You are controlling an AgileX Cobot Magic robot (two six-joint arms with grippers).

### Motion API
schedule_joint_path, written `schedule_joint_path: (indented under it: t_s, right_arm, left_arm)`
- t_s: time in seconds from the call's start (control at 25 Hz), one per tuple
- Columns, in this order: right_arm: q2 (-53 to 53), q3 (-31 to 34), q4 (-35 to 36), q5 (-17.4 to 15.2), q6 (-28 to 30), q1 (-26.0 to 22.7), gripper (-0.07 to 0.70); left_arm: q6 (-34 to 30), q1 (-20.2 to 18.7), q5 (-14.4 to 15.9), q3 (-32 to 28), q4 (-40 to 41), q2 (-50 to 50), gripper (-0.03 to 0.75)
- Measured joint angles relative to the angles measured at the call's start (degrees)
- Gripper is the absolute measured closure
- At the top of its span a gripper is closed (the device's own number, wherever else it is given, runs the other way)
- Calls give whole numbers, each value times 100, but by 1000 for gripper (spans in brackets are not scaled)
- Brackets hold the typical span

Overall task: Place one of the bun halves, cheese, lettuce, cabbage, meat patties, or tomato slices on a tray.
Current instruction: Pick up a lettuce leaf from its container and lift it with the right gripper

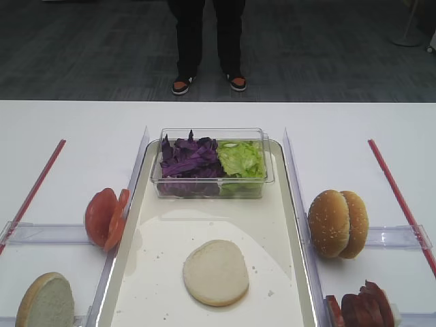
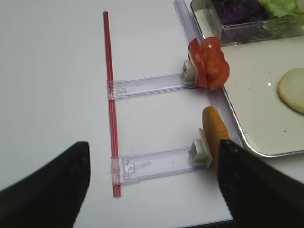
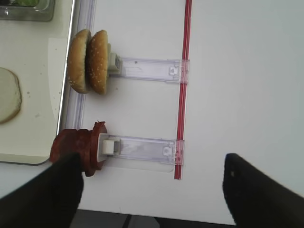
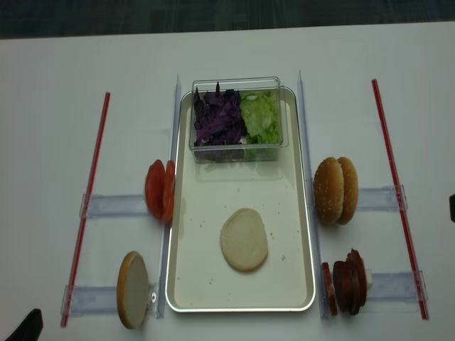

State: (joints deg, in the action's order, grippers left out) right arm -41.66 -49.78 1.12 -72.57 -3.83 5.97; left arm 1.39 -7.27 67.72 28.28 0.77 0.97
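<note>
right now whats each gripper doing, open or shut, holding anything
left gripper: open, fingers wide apart, holding nothing.
right gripper: open, fingers wide apart, holding nothing.

A laboratory-style test bench: a plain white table (image 1: 68, 129) marked with red guide strips (image 4: 89, 206) and clear acrylic holders (image 3: 142, 69), dark grey carpeted floor (image 1: 327, 48) along the top, where a standing person's legs (image 1: 206, 41) appear.
</note>
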Motion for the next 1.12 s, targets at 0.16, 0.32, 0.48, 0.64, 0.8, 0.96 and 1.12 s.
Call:
schedule_joint_path:
  t_s: [0.16, 0.32, 0.48, 0.64, 0.8, 0.96, 1.12]
  right_arm:
    - [-614, -446, 25, 9, 95, 0, 17]
    - [-1116, -769, 35, 22, 173, 0, 19]
    - [-1822, -1164, 47, 55, 307, 0, 19]
    - [-2396, -1508, 47, 55, 428, 0, 19]
    - [-3055, -2015, 47, 88, 476, 0, 19]
    - [-3728, -2531, 69, 98, 583, 0, 19]
    - [-4280, -2959, 81, 98, 622, 0, 19]
  left_arm:
    - [0, 0, 0, 0, 0, 0, 193]
    - [0, 0, 0, 0, 0, 0, 193]
    - [0, 0, 0, 0, 0, 0, 193]
    - [0, 0, 0, 0, 0, 0, 193]
    - [0, 0, 0, 0, 0, 0, 193]
    - [0, 0, 0, 0, 0, 0, 193]
    - [0, 0, 0, 0, 0, 0, 193]
